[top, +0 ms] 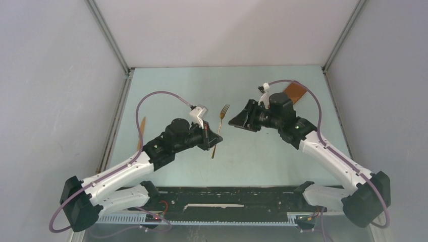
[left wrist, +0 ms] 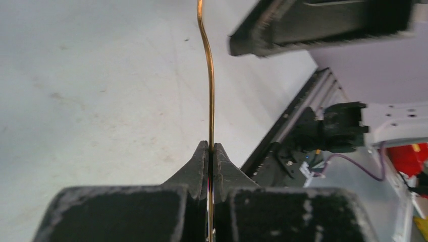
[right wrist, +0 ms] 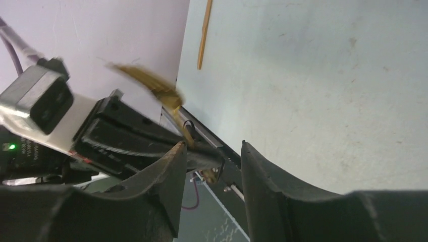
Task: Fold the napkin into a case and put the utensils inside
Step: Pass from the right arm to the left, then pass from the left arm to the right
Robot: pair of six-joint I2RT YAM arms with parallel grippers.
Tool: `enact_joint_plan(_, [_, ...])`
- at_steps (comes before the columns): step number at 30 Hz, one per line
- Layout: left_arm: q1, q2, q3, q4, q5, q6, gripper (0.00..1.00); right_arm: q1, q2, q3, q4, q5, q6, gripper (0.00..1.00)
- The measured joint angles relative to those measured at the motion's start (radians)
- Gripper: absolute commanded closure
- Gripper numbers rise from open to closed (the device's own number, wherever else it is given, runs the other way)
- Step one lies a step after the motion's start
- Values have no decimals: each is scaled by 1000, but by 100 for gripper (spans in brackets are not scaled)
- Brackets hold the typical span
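Clamping the slim, gently curved golden-brown fork by its handle, the left pincer is fully closed, the right pincer parted and empty beside the fork's tines, the flat rust-orange napkin well beyond them.

The left arm and right arm are built of white links and black joints. A purple cable is looped along each. A green light is shown on the right wrist.

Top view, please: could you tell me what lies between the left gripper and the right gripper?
A fork, held in the shut left gripper; its tines sit just short of the open right gripper. The top view shows it.
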Motion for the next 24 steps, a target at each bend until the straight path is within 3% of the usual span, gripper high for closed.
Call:
enact_joint_plan(7, [-3,33,-3,-45,-59,43,100,128,39,34,-23,142,29,57])
enact_joint_plan(14, [-7,34,-5,-45,-72,43,100,161,132,58,-23,192,28,58])
enact_joint_plan(19, [-8,35,-25,-37,-74,42,100,179,135,64,-23,216,27,53])
enact_joint_plan(24, [-9,42,-26,-35,-80,42,100,193,127,66,-29,248,24,54])
